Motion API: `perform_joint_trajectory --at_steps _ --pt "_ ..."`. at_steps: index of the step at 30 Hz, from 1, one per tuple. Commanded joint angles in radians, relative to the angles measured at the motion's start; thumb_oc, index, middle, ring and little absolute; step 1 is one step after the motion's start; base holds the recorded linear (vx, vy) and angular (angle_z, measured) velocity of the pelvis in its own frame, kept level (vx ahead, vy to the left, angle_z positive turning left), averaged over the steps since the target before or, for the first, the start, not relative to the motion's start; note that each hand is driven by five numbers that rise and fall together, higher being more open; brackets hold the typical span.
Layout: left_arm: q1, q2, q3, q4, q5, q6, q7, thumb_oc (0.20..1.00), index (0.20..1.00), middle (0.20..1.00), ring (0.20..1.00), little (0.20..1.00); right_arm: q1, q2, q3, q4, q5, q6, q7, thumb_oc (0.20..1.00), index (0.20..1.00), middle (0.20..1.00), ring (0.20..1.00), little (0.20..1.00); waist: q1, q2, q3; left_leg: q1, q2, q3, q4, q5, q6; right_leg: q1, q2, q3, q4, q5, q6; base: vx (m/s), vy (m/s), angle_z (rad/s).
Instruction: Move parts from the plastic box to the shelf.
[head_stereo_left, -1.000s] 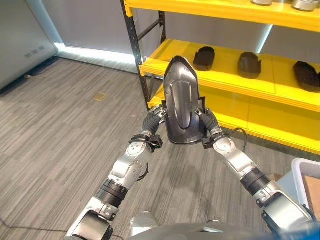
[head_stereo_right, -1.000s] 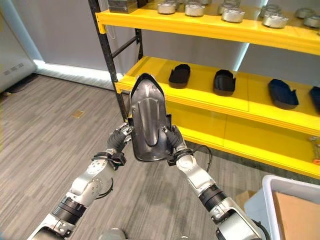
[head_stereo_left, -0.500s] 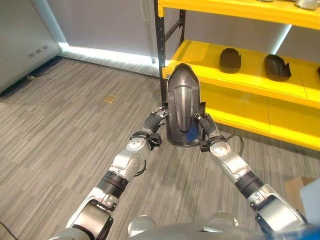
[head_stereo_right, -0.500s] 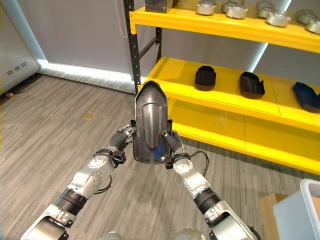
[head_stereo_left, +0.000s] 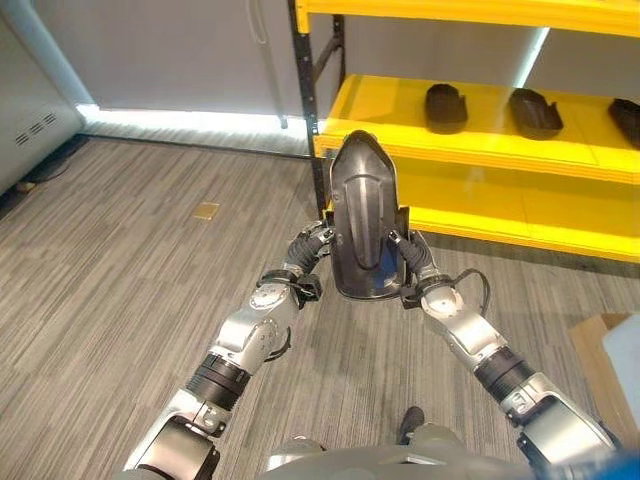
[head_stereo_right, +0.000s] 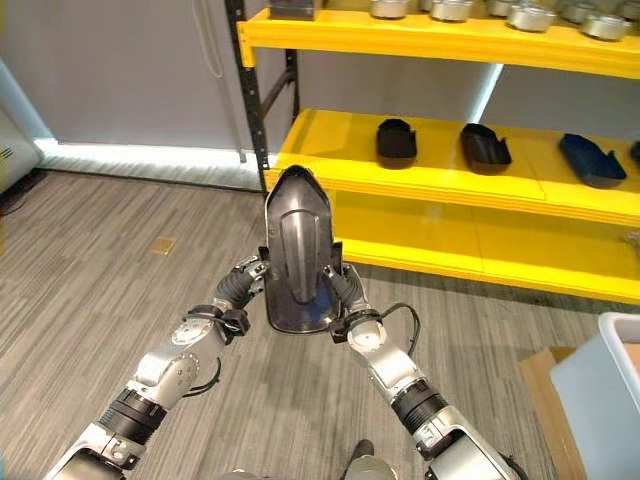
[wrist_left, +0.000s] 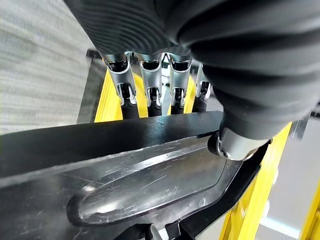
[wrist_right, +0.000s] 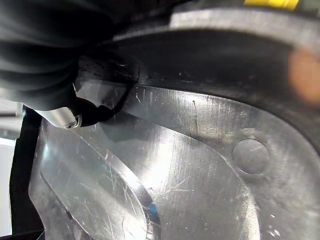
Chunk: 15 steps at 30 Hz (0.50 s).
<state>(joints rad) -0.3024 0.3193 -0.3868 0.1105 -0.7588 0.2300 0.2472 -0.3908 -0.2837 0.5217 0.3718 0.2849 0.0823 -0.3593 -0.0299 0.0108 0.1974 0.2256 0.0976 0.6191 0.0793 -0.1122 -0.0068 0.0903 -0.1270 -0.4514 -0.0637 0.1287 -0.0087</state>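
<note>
Both arms hold a dark glossy part (head_stereo_left: 362, 215) upright above the grey floor (head_stereo_left: 120, 250). The left robot hand (head_stereo_left: 308, 245) grips its left edge, fingers (wrist_left: 150, 90) curled behind and thumb on the face. The right robot hand (head_stereo_left: 410, 262) clasps the right edge likewise. Beyond stands the yellow shelf (head_stereo_left: 480, 150), where black parts (head_stereo_left: 445, 105) lie.

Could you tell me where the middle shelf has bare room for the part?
The middle shelf is bare between its black upright and the nearest black part. Farther right, parts sit in a row with narrower gaps between them.
</note>
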Motion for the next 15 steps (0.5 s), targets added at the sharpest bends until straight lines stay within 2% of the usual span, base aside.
perform_joint_trajectory --at_steps 1,4,6,7,11,15 --pt "-0.068 -0.115 -0.148 -0.117 -0.029 -0.015 -0.082 0.2 0.2 0.2 0.2 0.2 -0.154 0.05 -0.012 -0.025 0.019 -0.098 0.013 0.2 0.2 0.2 0.2 0.2 -0.026 0.018 -0.025 -0.119 -0.006 -0.111 -0.066 0.099 -0.023 0.009 -0.036 0.071 -0.02 -0.059 0.151 0.21 -0.016 -0.15" --pt "-0.071 -0.104 -0.141 -0.117 -0.007 -0.009 -0.106 0.2 0.2 0.2 0.2 0.2 -0.151 0.063 -0.031 -0.045 -0.013 -0.087 -0.013 0.2 0.2 0.2 0.2 0.2 -0.042 0.019 -0.007 -0.017 -0.033 -0.09 -0.108 0.034 -0.002 -0.106 -0.125 0.043 -0.012 0.047 0.238 0.3 -0.065 0.04" --pt "-0.069 -0.099 -0.14 -0.119 -0.019 -0.008 -0.113 0.2 0.2 0.2 0.2 0.2 -0.151 0.068 -0.039 -0.05 -0.013 -0.085 -0.014 0.2 0.2 0.2 0.2 0.2 -0.047 0.017 0.001 0.001 -0.034 -0.082 -0.108 0.013 0.007 -0.147 -0.157 0.038 -0.001 0.064 0.253 0.24 -0.042 0.04" --pt "-0.071 -0.093 -0.136 -0.127 -0.035 0.0 -0.12 0.2 0.2 0.2 0.2 0.2 -0.148 0.072 -0.047 -0.056 -0.031 -0.081 -0.03 0.2 0.2 0.2 0.2 0.2 -0.057 0.013 0.011 0.01 -0.039 -0.081 -0.097 -0.011 0.022 -0.182 -0.173 0.049 0.029 0.067 0.258 0.35 -0.058 0.26" --pt "-0.068 -0.09 -0.141 -0.128 0.003 0.001 -0.13 0.2 0.2 0.2 0.2 0.2 -0.135 0.067 -0.043 -0.079 -0.075 -0.082 -0.06 0.2 0.2 0.2 0.2 0.2 -0.072 0.0 0.009 0.01 -0.038 -0.063 -0.049 -0.05 0.036 -0.177 -0.145 0.044 0.047 0.054 0.23 0.43 -0.084 0.32" --pt "-0.083 -0.087 -0.16 -0.123 0.011 -0.006 -0.099 0.2 0.2 0.2 0.2 0.2 -0.188 0.063 -0.017 -0.022 -0.065 -0.119 -0.05 0.2 0.2 0.2 0.2 0.2 -0.062 -0.004 -0.014 -0.017 -0.027 -0.047 0.002 -0.066 0.018 -0.139 -0.077 0.025 0.052 -0.005 0.176 0.44 -0.105 0.4"
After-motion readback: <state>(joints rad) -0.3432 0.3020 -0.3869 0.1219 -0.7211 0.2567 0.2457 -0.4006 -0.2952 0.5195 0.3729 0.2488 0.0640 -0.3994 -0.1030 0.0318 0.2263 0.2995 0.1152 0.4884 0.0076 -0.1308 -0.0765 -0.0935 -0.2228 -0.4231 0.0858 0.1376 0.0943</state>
